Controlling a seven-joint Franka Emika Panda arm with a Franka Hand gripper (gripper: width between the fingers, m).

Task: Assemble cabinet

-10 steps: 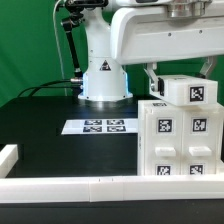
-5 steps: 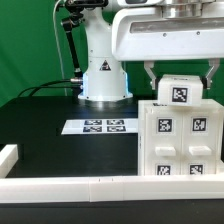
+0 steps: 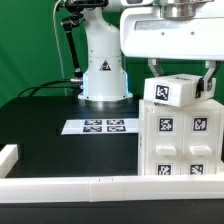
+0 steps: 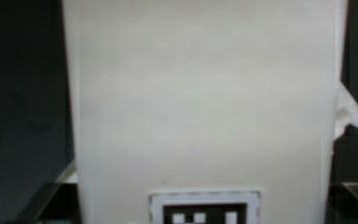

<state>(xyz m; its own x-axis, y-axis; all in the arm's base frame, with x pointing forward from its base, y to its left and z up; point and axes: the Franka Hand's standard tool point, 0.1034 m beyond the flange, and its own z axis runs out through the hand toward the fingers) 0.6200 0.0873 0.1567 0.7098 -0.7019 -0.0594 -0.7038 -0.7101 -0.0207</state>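
Note:
The cabinet body [image 3: 180, 142], a large white box with several square tags on its front, stands at the exterior view's right. My gripper [image 3: 180, 84] is shut on a small white block [image 3: 170, 92] and holds it just above the cabinet body's top. The block is turned so that its tag faces the front left. One finger [image 3: 153, 70] shows on the block's left, the other on its right. In the wrist view the white block [image 4: 194, 100] fills most of the picture, with a tag [image 4: 206, 208] on it; the fingertips show at its lower left and right edges.
The marker board [image 3: 98, 126] lies flat on the black table in front of the robot base [image 3: 103, 75]. A white rail [image 3: 70, 185] runs along the table's front edge, with a white corner piece [image 3: 8, 157] at the exterior view's left.
The gripper has turned the held block above the cabinet body. Its tagged face swung from the front right to the front left, and the arm's head turned in place.

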